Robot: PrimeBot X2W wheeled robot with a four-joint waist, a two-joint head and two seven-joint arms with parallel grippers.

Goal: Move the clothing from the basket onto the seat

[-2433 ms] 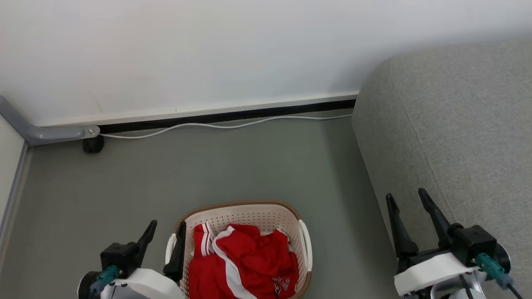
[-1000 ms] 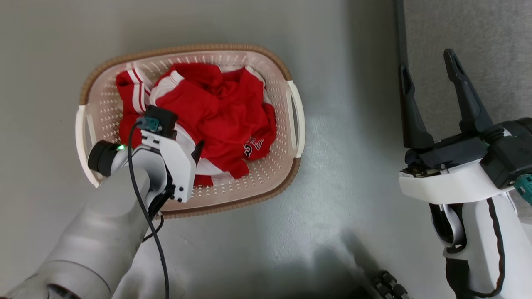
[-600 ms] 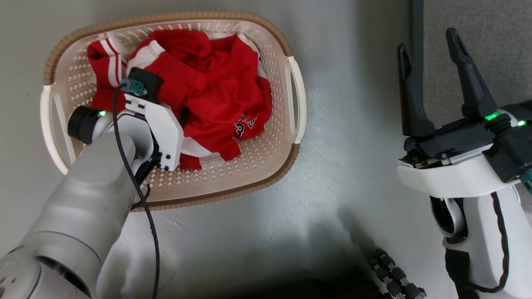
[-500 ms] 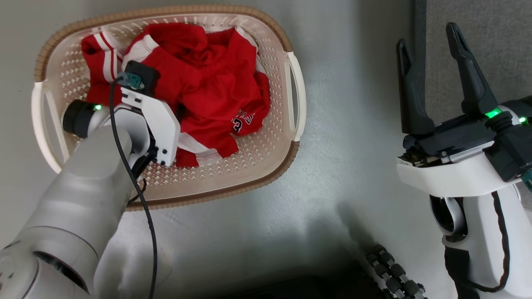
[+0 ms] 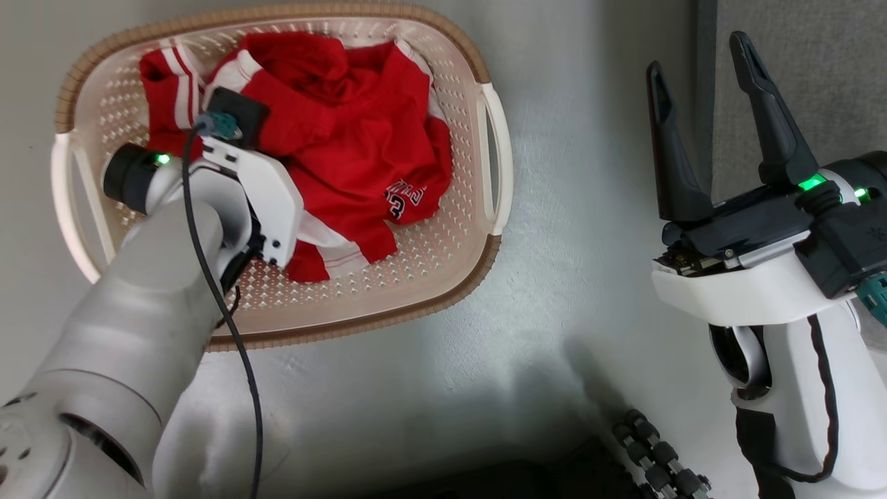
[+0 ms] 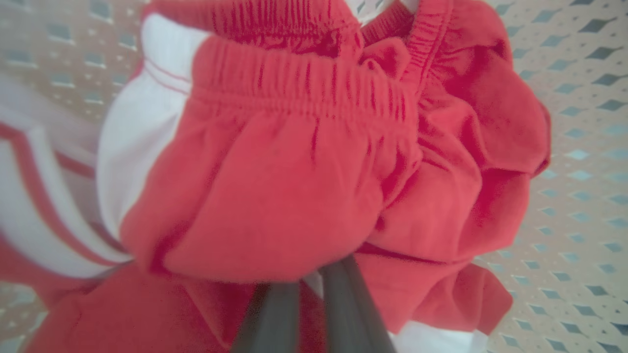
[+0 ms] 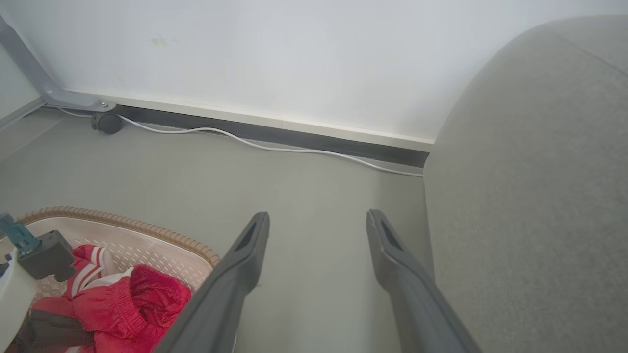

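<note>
The seat (image 5: 845, 55) sits at two o'clock, the basket (image 5: 416, 256) at ten, the clothing (image 5: 346, 138) heaped inside it. My left gripper (image 6: 311, 282) is pinched tight on a red fold; I'd lift straight up, slowly, clearing the rim. My right gripper (image 5: 696, 52) gapes empty at three.

I count two grippers of mine: my left gripper (image 6: 306, 282) at the bottom middle of its wrist view and my right gripper (image 5: 696, 55) at the upper right of the head view, each with two dark fingers (image 5: 769, 118). One basket (image 5: 416, 308) sits at the upper left, with two white handles (image 5: 500, 159). In it lies one heap of red clothing (image 5: 346, 138); how many garments it holds I cannot tell. One grey seat (image 5: 811, 62) takes the top right corner. One white cable (image 7: 274, 148) runs along one wall (image 7: 294, 59). Three green lights (image 5: 163, 159) glow: one at the left, two at the right.
</note>
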